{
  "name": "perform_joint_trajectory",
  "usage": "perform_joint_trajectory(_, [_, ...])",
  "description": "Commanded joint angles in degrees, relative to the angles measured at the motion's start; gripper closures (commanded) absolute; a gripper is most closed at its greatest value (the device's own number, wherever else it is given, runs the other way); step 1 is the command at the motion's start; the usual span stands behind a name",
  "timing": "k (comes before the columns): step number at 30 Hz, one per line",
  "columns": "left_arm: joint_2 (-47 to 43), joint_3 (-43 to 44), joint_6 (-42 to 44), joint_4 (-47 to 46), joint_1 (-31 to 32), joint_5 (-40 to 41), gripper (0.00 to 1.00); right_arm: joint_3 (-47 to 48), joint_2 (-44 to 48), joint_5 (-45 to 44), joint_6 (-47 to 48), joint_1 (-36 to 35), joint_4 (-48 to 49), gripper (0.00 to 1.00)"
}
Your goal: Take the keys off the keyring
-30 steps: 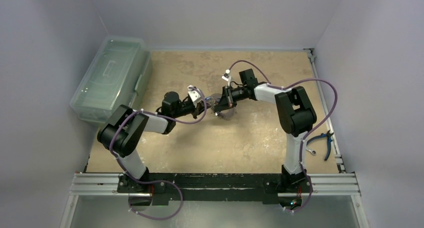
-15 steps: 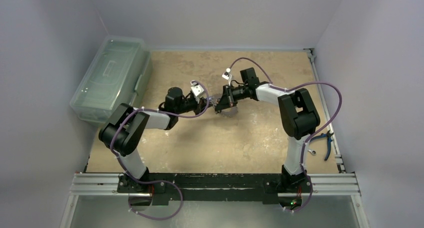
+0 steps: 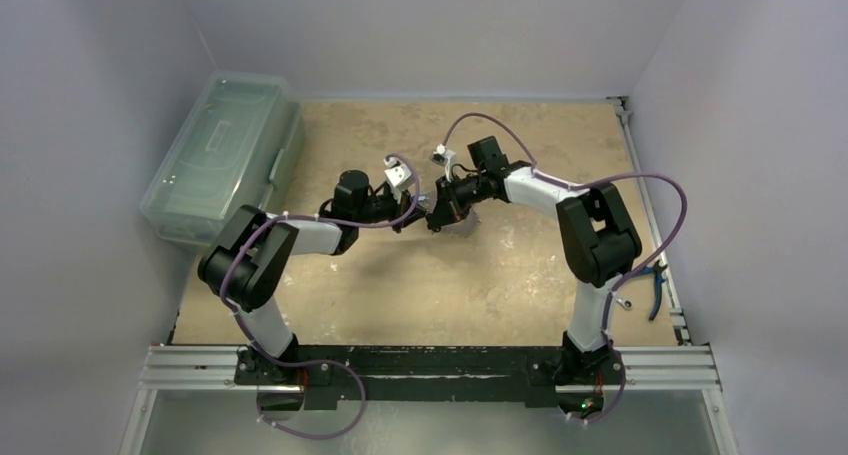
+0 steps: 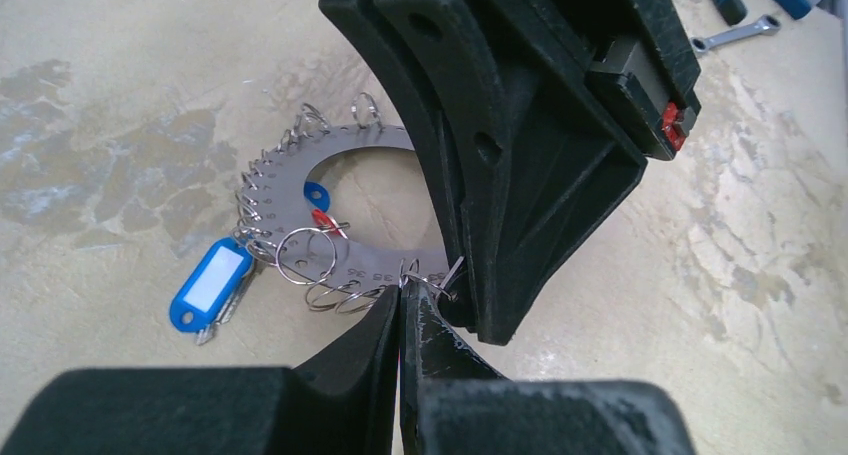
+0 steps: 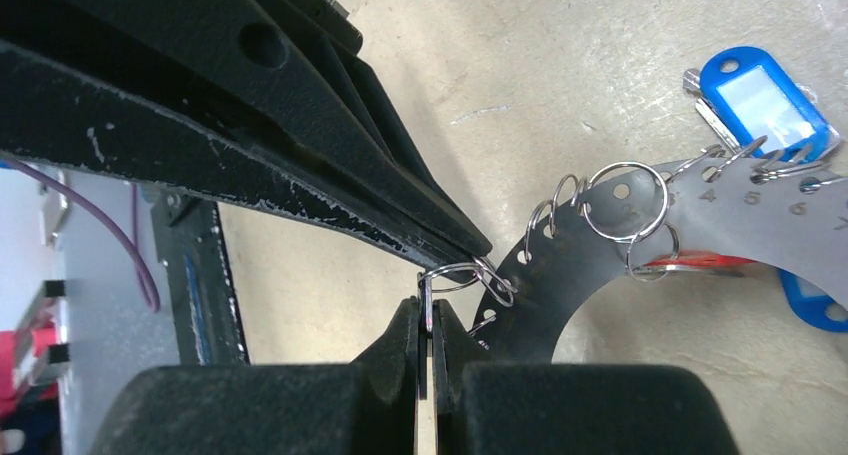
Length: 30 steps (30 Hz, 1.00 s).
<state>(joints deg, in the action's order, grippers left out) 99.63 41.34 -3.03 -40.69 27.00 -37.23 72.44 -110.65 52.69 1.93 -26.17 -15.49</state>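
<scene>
The keyring [image 4: 280, 190] is a flat silvery ring plate with numbered holes, fringed with small split rings, lying mid-table [image 3: 455, 222]. A key with a blue tag [image 4: 208, 283] hangs at its left edge; a red key head [image 4: 322, 220] and a blue key head [image 4: 315, 190] show at the inner rim. My left gripper [image 4: 402, 290] is shut, its tips pinching a small split ring at the plate's near edge. My right gripper [image 5: 430, 310] is shut on a small split ring beside the plate [image 5: 560, 295]. The two grippers meet tip to tip [image 3: 425, 215].
A clear plastic box [image 3: 225, 155] stands at the far left. Blue-handled pliers [image 3: 655, 285] and a silver spanner [image 3: 622, 300] lie at the right edge. The spanner also shows in the left wrist view [image 4: 735, 35]. Walls close in three sides.
The left gripper has shifted slightly right and away and the right one slightly left while staying tip to tip at the keyring. The right forearm has swung further left.
</scene>
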Motion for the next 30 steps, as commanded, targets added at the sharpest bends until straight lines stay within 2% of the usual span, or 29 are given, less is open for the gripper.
perform_joint_trajectory(1, [0.32,2.93,-4.42,1.83,-0.02,-3.30,1.00,2.85,4.66,-0.73,8.16,-0.92,-4.54,1.00])
perform_joint_trajectory(4, [-0.87,3.47,-4.35,5.29,-0.02,-6.37,1.00,3.13,5.42,-1.82,12.47,-0.92,-7.57,1.00])
perform_joint_trajectory(7, [-4.62,2.95,-0.23,10.48,-0.10,-8.97,0.81,2.94,6.97,-2.59,18.10,-0.80,-11.74,1.00])
perform_joint_trajectory(10, [-7.15,3.82,5.18,16.97,-0.75,-11.18,0.66,2.83,8.87,-2.85,23.52,-0.69,-15.30,1.00])
perform_joint_trajectory(13, [-8.33,5.77,11.30,23.75,-2.00,-13.32,0.58,3.75,10.47,-3.02,29.51,-0.72,-19.61,1.00])
perform_joint_trajectory(17, [-9.43,10.48,24.72,38.15,-2.82,-17.73,0.52,4.26,12.86,-3.93,37.57,-0.71,-25.23,1.00])
perform_joint_trajectory(22, [-9.68,16.15,41.40,56.64,-4.20,-18.78,0.51,0.91,17.13,-6.70,45.79,-0.65,-26.89,1.00])
perform_joint_trajectory(24, [-7.69,21.81,53.13,75.30,-4.85,-16.93,0.51,-0.77,18.80,-8.13,48.31,-0.67,-27.10,1.00])
perform_joint_trajectory(26, [-7.93,25.82,62.44,87.44,-5.78,-12.01,0.50,-2.04,20.15,-8.85,50.58,-0.67,-27.58,1.00])
perform_joint_trajectory(28, [-10.20,28.90,68.67,94.20,-7.02,-7.41,0.49,-3.44,21.63,-10.25,52.32,-0.64,-27.71,1.00])
perform_joint_trajectory(30, [-13.30,30.95,74.58,97.20,-7.61,-4.90,0.45,-5.51,23.77,-10.50,54.63,-0.65,-27.26,1.00])
